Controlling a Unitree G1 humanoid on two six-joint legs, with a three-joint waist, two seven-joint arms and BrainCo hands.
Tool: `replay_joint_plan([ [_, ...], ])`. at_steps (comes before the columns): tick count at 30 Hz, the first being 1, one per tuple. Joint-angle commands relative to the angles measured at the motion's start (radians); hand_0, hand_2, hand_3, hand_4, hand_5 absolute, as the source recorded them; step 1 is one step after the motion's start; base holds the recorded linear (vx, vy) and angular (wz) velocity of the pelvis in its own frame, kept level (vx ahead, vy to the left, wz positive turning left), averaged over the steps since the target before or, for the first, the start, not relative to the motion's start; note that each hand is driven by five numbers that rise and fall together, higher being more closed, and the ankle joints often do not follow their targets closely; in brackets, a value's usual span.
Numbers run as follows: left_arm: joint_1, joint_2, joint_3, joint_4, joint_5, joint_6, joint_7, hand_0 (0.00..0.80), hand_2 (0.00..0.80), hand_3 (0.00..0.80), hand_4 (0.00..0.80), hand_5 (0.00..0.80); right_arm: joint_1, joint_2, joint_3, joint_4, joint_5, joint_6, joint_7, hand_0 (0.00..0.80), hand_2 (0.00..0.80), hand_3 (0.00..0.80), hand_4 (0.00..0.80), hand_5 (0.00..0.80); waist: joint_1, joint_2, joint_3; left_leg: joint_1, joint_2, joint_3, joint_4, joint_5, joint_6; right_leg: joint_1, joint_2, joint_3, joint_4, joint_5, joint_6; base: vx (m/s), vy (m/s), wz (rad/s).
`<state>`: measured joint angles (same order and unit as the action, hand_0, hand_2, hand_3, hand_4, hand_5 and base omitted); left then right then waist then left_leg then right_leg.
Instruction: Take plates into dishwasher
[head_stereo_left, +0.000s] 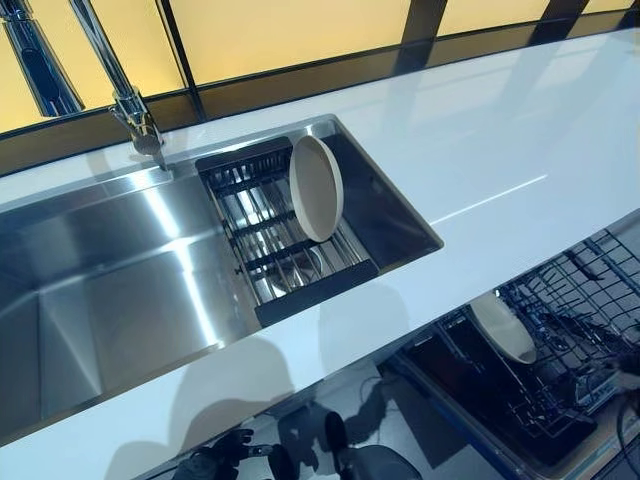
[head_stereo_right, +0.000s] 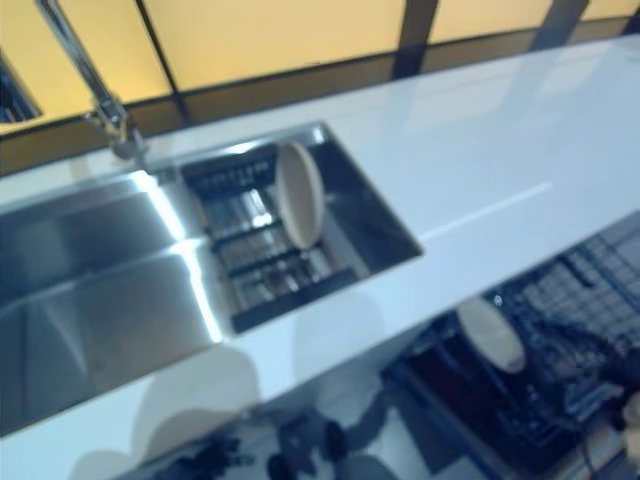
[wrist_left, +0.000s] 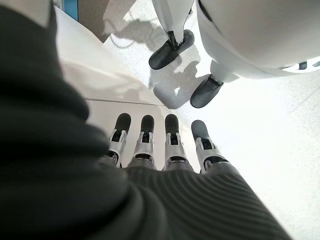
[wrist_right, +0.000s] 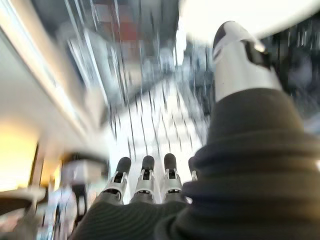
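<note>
Seen from the head views: a white worktop (head_stereo_left: 480, 150) with a stainless sink (head_stereo_left: 110, 300) set into it, tap (head_stereo_left: 135, 115) at the back edge. One cream plate (head_stereo_left: 316, 187) upright on edge in the dark drying rack (head_stereo_left: 275, 240) at the sink's right end, leaning slightly, touched by no hand. Below the worktop's front edge, at lower right, a pulled-out dishwasher rack (head_stereo_left: 570, 330) of dark wire, a second cream plate (head_stereo_left: 502, 328) slotted in it at a tilt near its left side.

Left hand (wrist_left: 165, 145) low beside the white cabinet front, over the pale floor, fingers straight in a row and relaxed, holding nothing. Right hand (wrist_right: 150, 185) over the wire dishwasher rack (wrist_right: 150, 115), much smeared in its wrist view; fingers (wrist_right: 144, 177) extended side by side, thumb (wrist_right: 240, 60) standing apart and straight, nothing gripped between them. A pale rounded shape past the thumb at the frame's edge, too blurred to identify with certainty. Neither hand visible above the worktop in the head views.
</note>
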<state>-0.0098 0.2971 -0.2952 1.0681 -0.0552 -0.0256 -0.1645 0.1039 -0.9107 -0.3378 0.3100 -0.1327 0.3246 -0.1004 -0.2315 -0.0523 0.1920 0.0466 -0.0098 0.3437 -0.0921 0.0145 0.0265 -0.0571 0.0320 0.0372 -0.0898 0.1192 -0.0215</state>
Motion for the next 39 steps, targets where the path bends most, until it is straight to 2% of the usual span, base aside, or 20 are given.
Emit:
replay_joint_plan([
  [1,-0.075,0.041,0.036,0.024,-0.024,-0.037,0.040,0.000,0.000,0.000,0.000,0.000,-0.046,-0.073,-0.083,-0.083,-0.085,-0.061,-0.133,0.000,0.000,0.000,0.000,0.000,0.005,-0.004,-0.025,0.045,0.004,-0.022,0.005,-0.123,0.045,0.044,0.033,0.042,0.010,-0.091,0.048,0.019,0.026,-0.14],
  [7,-0.053,0.027,0.038,0.020,-0.039,-0.033,0.051,0.000,0.000,0.000,0.000,0.000,-0.087,-0.142,-0.123,-0.238,-0.150,-0.157,-0.208,0.000,0.000,0.000,0.000,0.000,0.013,0.002,-0.034,0.041,-0.001,-0.034,0.005,-0.125,0.048,0.045,0.034,0.051,0.007,-0.094,0.047,0.018,0.030,-0.04],
  [14,-0.030,0.021,0.035,0.046,-0.033,-0.043,0.051,0.000,0.000,0.000,0.000,0.000,-0.141,-0.261,-0.128,-0.294,-0.101,-0.243,-0.174,0.000,0.000,0.000,0.000,0.000,0.038,-0.005,-0.068,0.041,-0.006,-0.056,0.005,-0.124,0.046,0.058,0.030,0.030,0.003,-0.103,0.043,0.031,0.008,0.01],
  [18,-0.015,0.020,0.032,0.048,-0.019,-0.043,0.048,0.000,0.000,0.000,0.000,0.000,-0.195,-0.320,-0.103,-0.313,-0.078,-0.252,-0.128,0.000,0.000,0.000,0.000,0.000,0.058,-0.012,-0.086,0.044,-0.008,-0.070,0.005,-0.124,0.045,0.067,0.027,0.016,0.003,-0.109,0.041,0.045,-0.001,0.04],
  [20,-0.008,0.021,0.027,0.047,-0.014,-0.041,0.049,0.000,0.000,0.000,0.000,0.000,-0.236,-0.340,-0.076,-0.323,-0.034,-0.259,-0.093,0.000,0.000,0.000,0.000,0.000,0.072,-0.016,-0.095,0.045,-0.008,-0.078,0.005,-0.123,0.043,0.071,0.025,0.006,0.003,-0.111,0.040,0.046,-0.010,0.03],
  [30,0.014,0.028,0.015,0.033,0.010,-0.019,0.038,0.000,0.000,0.000,0.000,0.000,-0.493,-0.413,0.161,-0.334,-0.193,-0.302,0.003,0.000,0.000,0.000,0.000,0.000,0.134,-0.034,-0.127,0.049,-0.009,-0.114,0.005,-0.118,0.034,0.090,0.016,-0.046,0.003,-0.124,0.039,0.037,-0.004,0.11],
  [39,0.024,0.040,0.000,0.022,-0.001,-0.011,0.029,0.000,0.000,0.000,0.000,0.000,-0.692,-0.439,0.386,-0.245,-0.345,-0.418,-0.001,0.000,0.000,0.000,0.000,0.000,0.174,-0.040,-0.143,0.064,-0.014,-0.149,0.005,-0.117,0.032,0.124,0.009,-0.095,0.003,-0.143,0.030,0.028,-0.006,0.18],
])
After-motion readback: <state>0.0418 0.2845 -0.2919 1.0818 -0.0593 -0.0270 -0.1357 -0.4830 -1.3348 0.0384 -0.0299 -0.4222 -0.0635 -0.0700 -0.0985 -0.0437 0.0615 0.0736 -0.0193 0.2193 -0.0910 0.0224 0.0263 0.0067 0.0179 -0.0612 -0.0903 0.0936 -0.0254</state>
